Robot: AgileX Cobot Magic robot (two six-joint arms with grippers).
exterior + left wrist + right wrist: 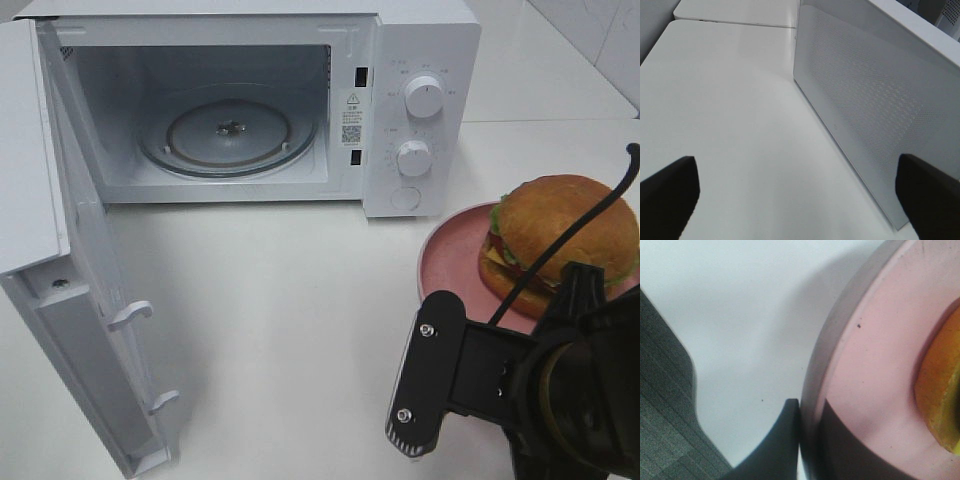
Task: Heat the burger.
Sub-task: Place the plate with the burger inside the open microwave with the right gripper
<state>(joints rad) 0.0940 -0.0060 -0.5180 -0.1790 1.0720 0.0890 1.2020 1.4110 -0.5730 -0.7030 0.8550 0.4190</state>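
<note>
The burger (562, 238), a golden-brown bun over lettuce, tomato, cheese and patty, sits on a round pink plate (450, 255) at the right of the white table. In the right wrist view my right gripper (807, 447) is shut on the plate's rim (812, 385), one finger (772, 452) under the outside and the other on the pink inside; a yellow-orange edge of the burger (940, 405) shows beside it. The right arm (500, 390) hides that grip in the high view. My left gripper (800, 200) is open with nothing between its fingers.
The white microwave (420, 120) stands at the back with its door (60, 250) swung wide open to the left and the glass turntable (228, 135) bare. A white perforated panel (875, 100) rises close beside the left gripper. White table (280, 320) lies between the microwave and the plate.
</note>
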